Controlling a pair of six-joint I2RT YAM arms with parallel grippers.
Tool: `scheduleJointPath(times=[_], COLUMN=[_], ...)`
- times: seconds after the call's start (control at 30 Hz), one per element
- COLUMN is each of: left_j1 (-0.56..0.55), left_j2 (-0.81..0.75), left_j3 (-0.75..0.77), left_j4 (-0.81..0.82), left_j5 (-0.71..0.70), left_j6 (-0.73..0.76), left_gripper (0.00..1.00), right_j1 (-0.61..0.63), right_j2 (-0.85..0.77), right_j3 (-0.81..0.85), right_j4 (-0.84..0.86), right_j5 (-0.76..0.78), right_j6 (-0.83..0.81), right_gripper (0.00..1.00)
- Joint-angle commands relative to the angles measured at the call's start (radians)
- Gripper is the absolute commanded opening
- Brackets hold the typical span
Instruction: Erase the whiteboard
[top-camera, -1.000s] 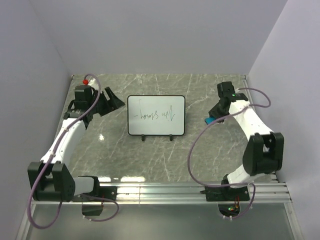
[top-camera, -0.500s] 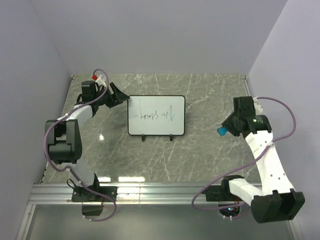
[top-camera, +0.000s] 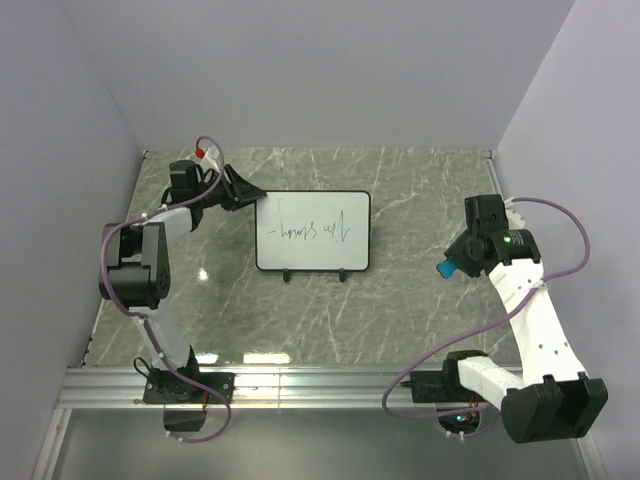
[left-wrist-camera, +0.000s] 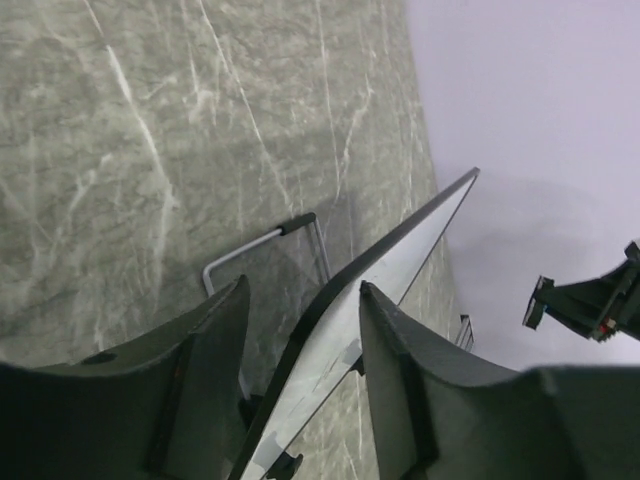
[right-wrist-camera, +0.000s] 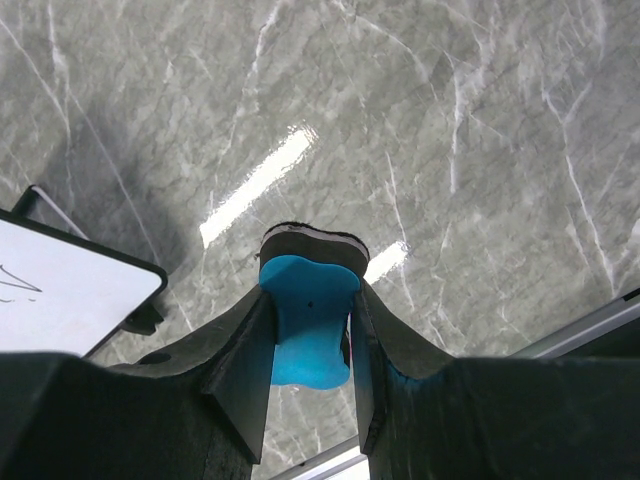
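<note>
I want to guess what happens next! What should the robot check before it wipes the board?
1. The blue eraser is pinched in the right gripper: ok.
2. The whiteboard edge sits between the left gripper jaws: ok.
3. Those jaws are clamped on it: not ok, a gap shows.
4. There is writing to wipe: ok.
5. Eraser touching the board: not ok, it hangs off to the side.

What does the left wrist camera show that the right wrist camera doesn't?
Only the left wrist view: the whiteboard edge-on between the fingers of the open left gripper, with its wire stand behind. Only the right wrist view: the right gripper shut on a blue eraser, plus a corner of the board's written face. Both: the whiteboard and the marble table.
</note>
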Motion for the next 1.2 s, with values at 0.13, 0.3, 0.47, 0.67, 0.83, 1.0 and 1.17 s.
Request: scheduleJointPath(times=[0.13,0.3,0.47,0.67,0.83,1.0,1.17], left_j1=[-0.008,-0.011,-0.014,-0.052,-0.057,-0.058,-0.064], left_j2=[0.001,0.025,0.031,0.028,-0.01,-0.048,-0.09], left_j3=[-0.046,-0.059,-0.084,-0.099,-0.134,-0.162,-0.17], left_j4=[0.154,0.226,0.258,0.227,0.158,0.086,0.0], left_j5=[0.094,0.139,0.154,0.154,0.119,0.093,0.069], left_j6=[-0.076,-0.131,-0.154,-0.142,-0.088,-0.048,0.013], left_gripper=[0.34,0.33,0.3,0.02,0.0,0.0,0.0], right_j1=[-0.007,-0.006,-0.004,0.162,0.407,0.546,0.609], right_j2=[0.043,0.059,0.061,0.061,0.277,0.579,0.832], right_j3=[0.045,0.073,0.086,0.092,0.272,0.546,0.828], right_j4=[0.046,0.074,0.12,0.362,0.465,0.508,0.451], right_j5=[-0.017,-0.029,-0.097,-0.244,-0.226,-0.252,-0.272], right_j6=[0.006,0.004,-0.011,-0.026,-0.04,-0.028,-0.033], right_gripper=[0.0,0.0,0.0,0.0,0.0,0.0,0.0])
